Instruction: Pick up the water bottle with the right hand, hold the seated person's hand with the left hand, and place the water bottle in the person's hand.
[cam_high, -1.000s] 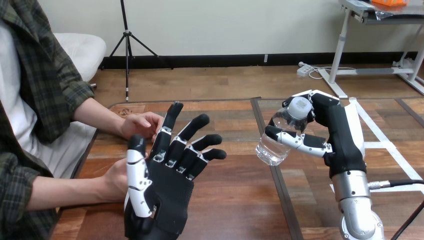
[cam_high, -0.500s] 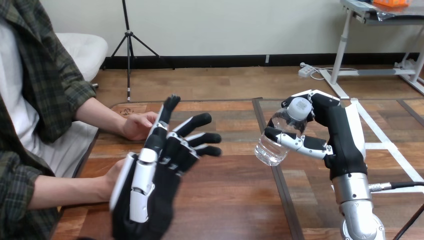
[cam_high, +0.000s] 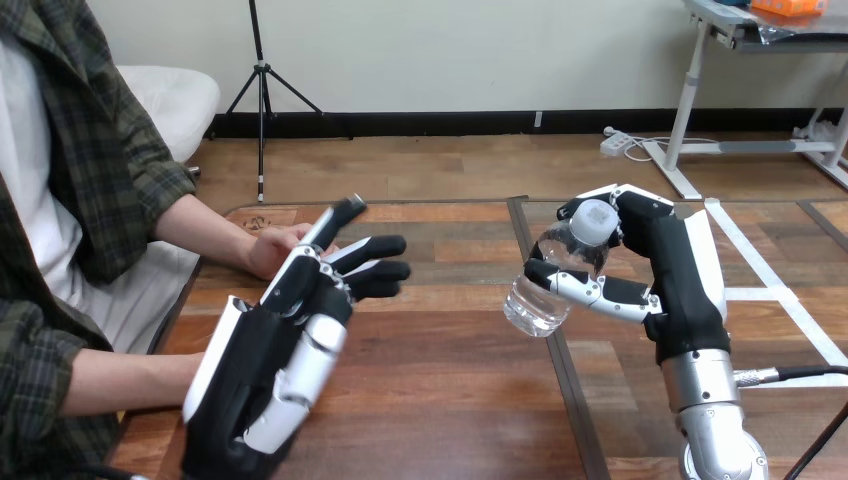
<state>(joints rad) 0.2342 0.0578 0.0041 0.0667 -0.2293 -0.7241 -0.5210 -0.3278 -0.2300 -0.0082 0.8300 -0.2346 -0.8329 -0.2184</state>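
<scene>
My right hand (cam_high: 668, 270) is raised over the right half of the table, its fingers and thumb curled round a clear water bottle (cam_high: 553, 273) with a white cap, tilted so the cap points up and away. My left hand (cam_high: 280, 350) hovers at the lower left with its thumb side turned up and its fingers straight, pointing toward the table's middle. It covers the person's nearer hand, whose forearm (cam_high: 120, 380) reaches in from the left edge. I cannot tell whether the two touch. The person's far hand (cam_high: 272, 246) rests on the table just behind my left fingertips.
The wooden table (cam_high: 450, 390) has a dark seam running front to back between my two hands. White tape lines (cam_high: 760, 270) mark its right part. The person sits close against the table's left side.
My left hand has rolled from palm-facing to thumb-side-up and stayed nearly in place. My right hand with the bottle has barely shifted.
</scene>
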